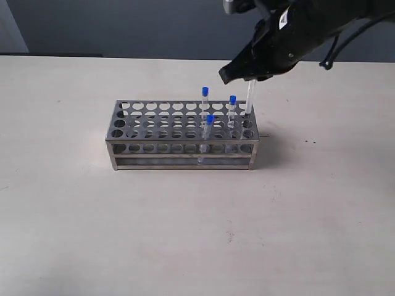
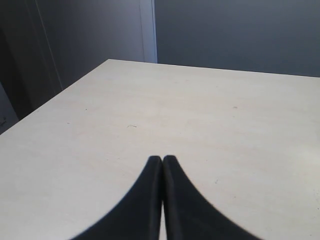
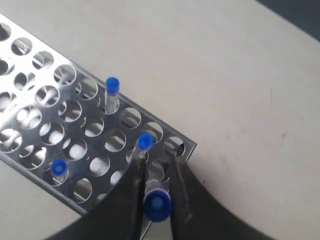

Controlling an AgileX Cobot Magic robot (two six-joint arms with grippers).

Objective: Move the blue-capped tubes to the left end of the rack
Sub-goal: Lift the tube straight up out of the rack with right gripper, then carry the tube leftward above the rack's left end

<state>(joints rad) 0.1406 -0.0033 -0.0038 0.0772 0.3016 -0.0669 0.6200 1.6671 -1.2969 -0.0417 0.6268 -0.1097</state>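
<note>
The steel rack (image 1: 179, 148) stands mid-table. Three blue-capped tubes stand in holes toward its right end: one in a back row (image 1: 205, 92), one further right (image 1: 232, 100), one in a front row (image 1: 210, 119). A fourth tube (image 1: 249, 98) is raised, its lower end at the rack's far right corner, with my right gripper (image 1: 250, 77) shut on its top. In the right wrist view the fingers of that gripper (image 3: 158, 162) clamp the held tube's blue cap (image 3: 158, 202) above the rack (image 3: 190, 146). My left gripper (image 2: 162, 159) is shut on nothing, over bare table.
The pale table (image 1: 185, 234) spreads around the rack on every side. The rack's left and middle holes (image 1: 142, 117) hold nothing. The table's far corner and a dark wall (image 2: 225, 30) show in the left wrist view.
</note>
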